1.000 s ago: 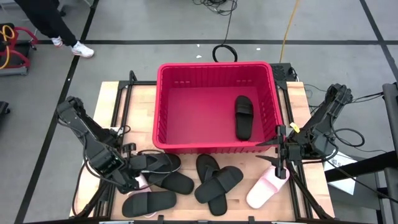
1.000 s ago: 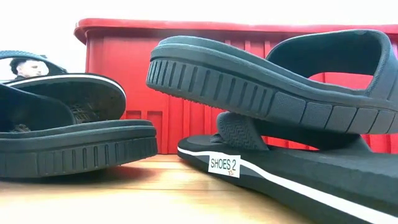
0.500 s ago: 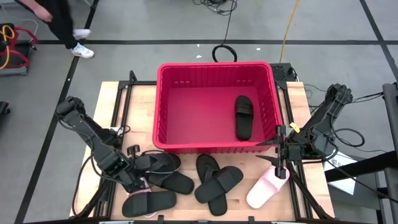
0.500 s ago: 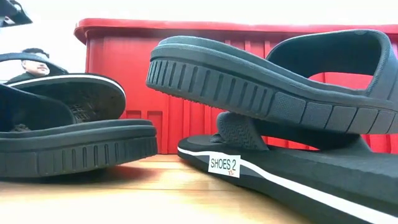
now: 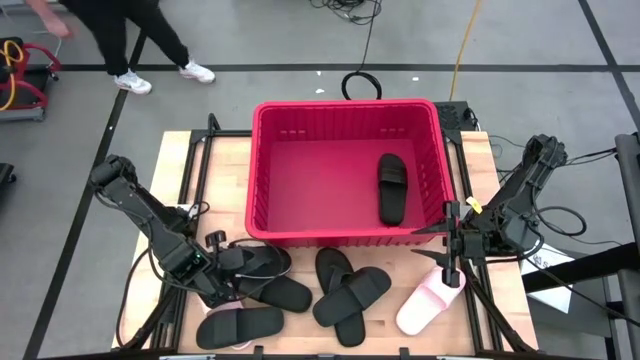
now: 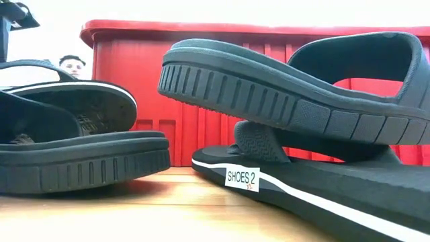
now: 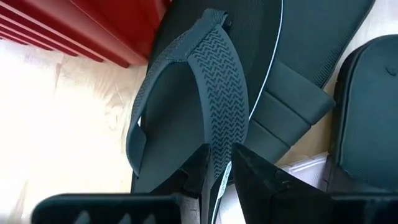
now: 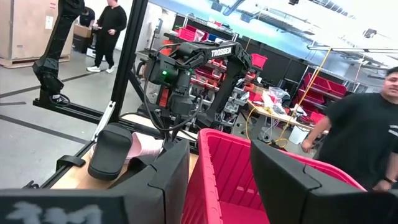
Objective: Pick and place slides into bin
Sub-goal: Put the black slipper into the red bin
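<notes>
The red bin [image 5: 340, 104] stands at the table's far middle with one black slide [image 5: 391, 188] lying inside. Several black slides lie heaped on the table in front of it [image 5: 350, 290], and a pale pink slide [image 5: 425, 305] lies at the near right. My left gripper [image 5: 218, 283] is at the heap's left end, part open just above a black thong sandal [image 5: 255, 262] that lies across other slides. My right gripper [image 5: 450, 255] hangs open and empty at the bin's near right corner, above the pink slide. My left gripper holds its two fingers at the thong sandal's ribbed strap [image 7: 219, 149], not yet pinching it, at one side branch of the strap. The fingers come in slanting from the table's left. The sandal's sole [image 6: 74, 101] rests tilted on another black slide [image 6: 74, 158].
In the low view a black wide-strap slide [image 6: 302, 87] leans on a thong sandal with a "SHOES 2" label [image 6: 240, 177]. Another black slide [image 5: 240, 325] lies at the table's near edge. A person walks on the floor beyond the table's far left [image 5: 140, 40].
My left gripper has moved a little toward the table's right, onto the thong sandal. The slides stay where they were. The person behind the table has walked toward the right.
</notes>
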